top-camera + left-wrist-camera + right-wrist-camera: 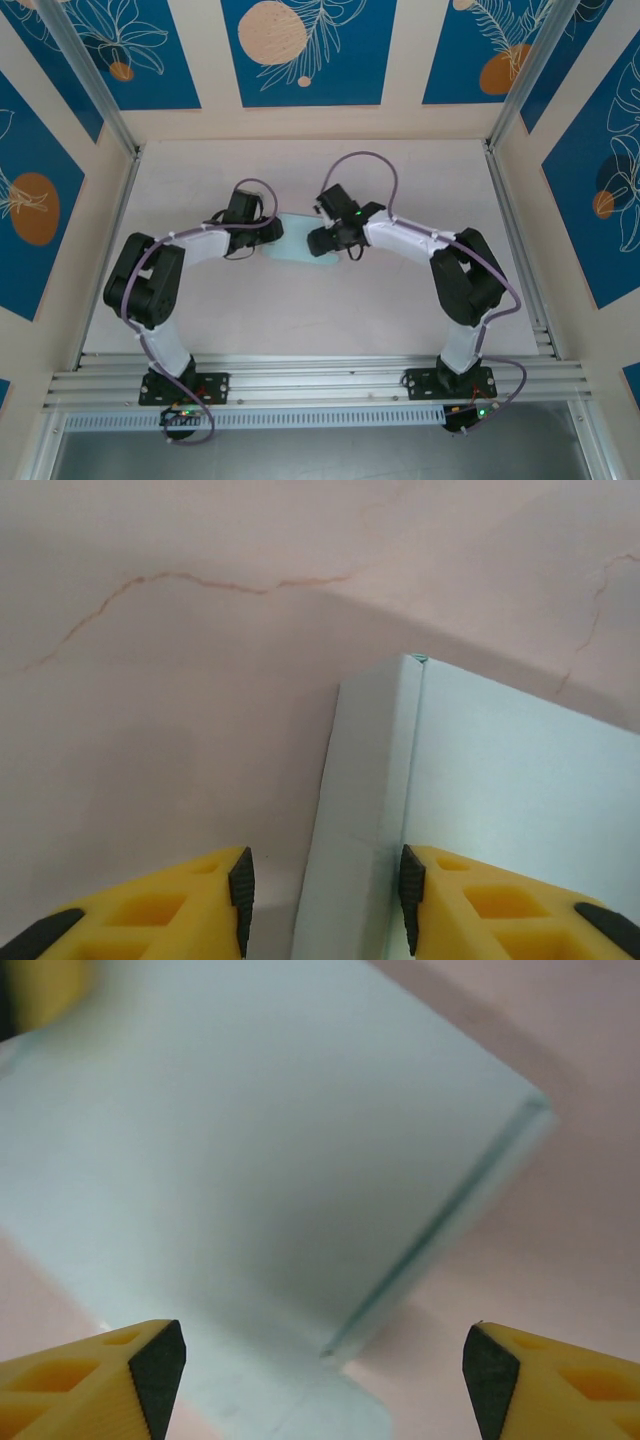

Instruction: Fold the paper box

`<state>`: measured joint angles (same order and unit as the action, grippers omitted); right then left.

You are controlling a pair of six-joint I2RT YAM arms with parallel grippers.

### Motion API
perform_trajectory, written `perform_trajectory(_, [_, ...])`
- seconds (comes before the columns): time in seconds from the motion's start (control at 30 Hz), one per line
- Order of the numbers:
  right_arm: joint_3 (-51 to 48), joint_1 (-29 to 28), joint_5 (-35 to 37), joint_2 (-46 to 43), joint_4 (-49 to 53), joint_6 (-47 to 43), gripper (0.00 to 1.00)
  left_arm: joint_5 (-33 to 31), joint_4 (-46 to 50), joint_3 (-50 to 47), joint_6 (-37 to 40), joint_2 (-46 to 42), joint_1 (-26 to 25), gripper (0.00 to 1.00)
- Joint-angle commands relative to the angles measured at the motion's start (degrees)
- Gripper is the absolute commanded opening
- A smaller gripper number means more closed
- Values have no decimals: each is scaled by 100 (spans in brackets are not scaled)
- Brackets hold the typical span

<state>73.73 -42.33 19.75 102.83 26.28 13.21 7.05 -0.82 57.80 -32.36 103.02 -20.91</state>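
The paper box [297, 240] is pale light-blue card lying on the table between my two grippers. My left gripper [272, 232] is at its left end. In the left wrist view the box [500, 780] has a folded-up side wall that stands between the jaws of the left gripper [325, 885]. The right pad is against the fold and the left pad stands a little off the wall. My right gripper [320, 1370] is open wide just above the box [250, 1140], over a corner crease and a rounded flap.
The pinkish table top [300, 310] lies bare around the box. Aluminium rails [510, 220] border the table's sides and front. A yellow finger of the left gripper [40, 985] shows at the top left of the right wrist view.
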Motion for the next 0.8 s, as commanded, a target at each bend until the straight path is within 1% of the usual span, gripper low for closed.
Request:
perform_trajectory(0.0, [-131,-455,1311,-116,-259,-988,76,375,580,250,189,436,143,43])
perform_trajectory(0.13, [-153,-1062,2112,114,-591,-1791,76,477,578,335,153,476,155,43])
perform_trajectory(0.23, [-93,-1346,2498,370,-805,-2272,76,464,574,293,149,363,176,45])
perform_trajectory(0.33, [8,-1467,2701,644,-919,-2537,76,429,580,207,138,190,218,52])
perform_trajectory(0.53, [179,-1551,2847,1061,-1043,-2770,75,411,504,-63,83,-193,408,60])
perform_trajectory(0.67, [268,-1549,3030,1304,-1213,-2918,68,506,432,-269,7,-350,675,62])
perform_trajectory(0.77, [359,-1524,3118,1410,-1285,-2979,59,534,369,-471,-30,-532,856,63])
